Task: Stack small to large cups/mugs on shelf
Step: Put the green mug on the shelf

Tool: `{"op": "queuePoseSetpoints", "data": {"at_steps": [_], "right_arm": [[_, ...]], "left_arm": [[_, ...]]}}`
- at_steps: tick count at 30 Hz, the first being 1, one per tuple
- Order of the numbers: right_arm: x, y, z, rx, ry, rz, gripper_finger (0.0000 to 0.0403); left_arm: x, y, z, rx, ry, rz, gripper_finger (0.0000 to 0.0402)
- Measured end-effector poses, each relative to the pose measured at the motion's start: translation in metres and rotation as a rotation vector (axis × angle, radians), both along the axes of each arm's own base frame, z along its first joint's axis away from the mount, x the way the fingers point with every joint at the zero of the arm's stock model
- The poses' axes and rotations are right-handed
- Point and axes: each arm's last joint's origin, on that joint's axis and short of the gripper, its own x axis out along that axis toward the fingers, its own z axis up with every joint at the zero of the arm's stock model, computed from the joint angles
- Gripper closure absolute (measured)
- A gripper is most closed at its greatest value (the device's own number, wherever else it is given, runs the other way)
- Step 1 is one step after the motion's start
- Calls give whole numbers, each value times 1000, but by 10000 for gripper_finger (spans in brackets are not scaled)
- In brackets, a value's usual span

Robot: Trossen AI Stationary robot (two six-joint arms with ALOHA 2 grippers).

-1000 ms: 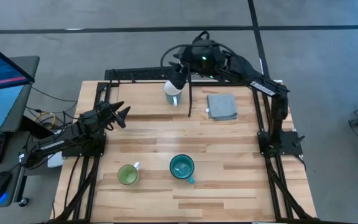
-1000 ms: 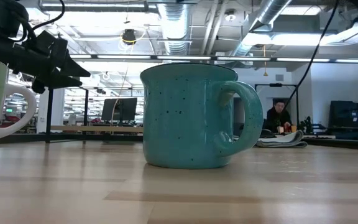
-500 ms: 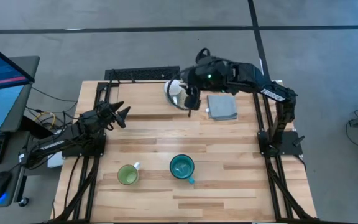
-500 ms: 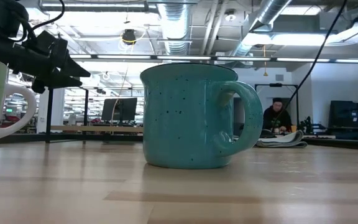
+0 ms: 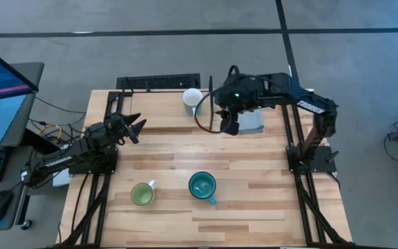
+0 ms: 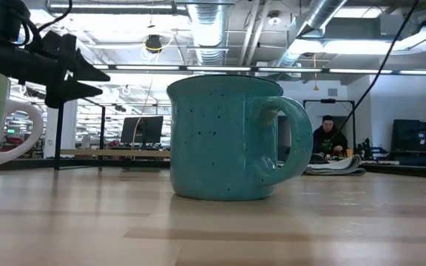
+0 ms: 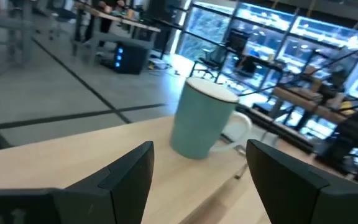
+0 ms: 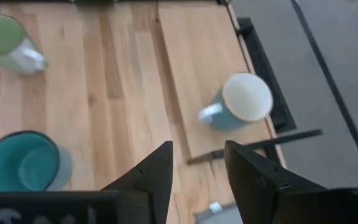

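Note:
The small white mug [image 5: 192, 99] stands upright with its base on the light-wood shelf [image 5: 157, 105] at the table's far side; it also shows in the right wrist view [image 8: 244, 101] and the left wrist view [image 7: 201, 121]. The green mug [image 5: 141, 194] and the teal mug [image 5: 202, 185] stand on the tabletop near the front edge. My right gripper [image 5: 228, 127] hovers open and empty to the right of the white mug, above the table. My left gripper [image 5: 135, 128] is open and empty at the table's left, pointing toward the white mug.
A folded grey cloth [image 5: 253, 119] lies at the far right, partly under my right arm. A black upright post [image 5: 211, 104] stands at the shelf's right end, between the white mug and my right gripper. In the low view the teal mug [image 6: 224, 137] fills the middle.
My right gripper, which was at the white mug a second ago, has drawn away toward the table's right and near side. The white mug stays upright on the shelf.

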Motion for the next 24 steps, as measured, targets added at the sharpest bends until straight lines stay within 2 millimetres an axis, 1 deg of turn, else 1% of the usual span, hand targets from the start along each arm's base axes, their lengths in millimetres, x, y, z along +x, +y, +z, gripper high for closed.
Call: {"op": "queuePoseSetpoints", "data": {"at_steps": [3, 7, 10, 13, 16, 21, 24], "right_arm": [[-6, 1, -6, -1, -56, 3, 236], [-22, -1, -23, -15, -170, 1, 236], [-40, -1, -45, -10, -241, -15, 236], [-56, 0, -66, 23, -354, -49, 236], [-69, 4, -83, 36, -475, -50, 236], [-89, 7, -121, 116, -511, -112, 236], [-96, 7, -138, 149, -544, -143, 236]], "left_arm": [[1, -1, 2, -9, -13, -52, 154], [1, -3, 5, -25, -43, -97, 154], [1, -3, 5, -33, -51, -97, 154], [1, -3, 5, -34, -51, -97, 154], [1, -3, 5, -34, -51, -96, 154], [1, -3, 6, -34, -52, -96, 154], [1, -3, 6, -32, -57, -95, 154]]}}
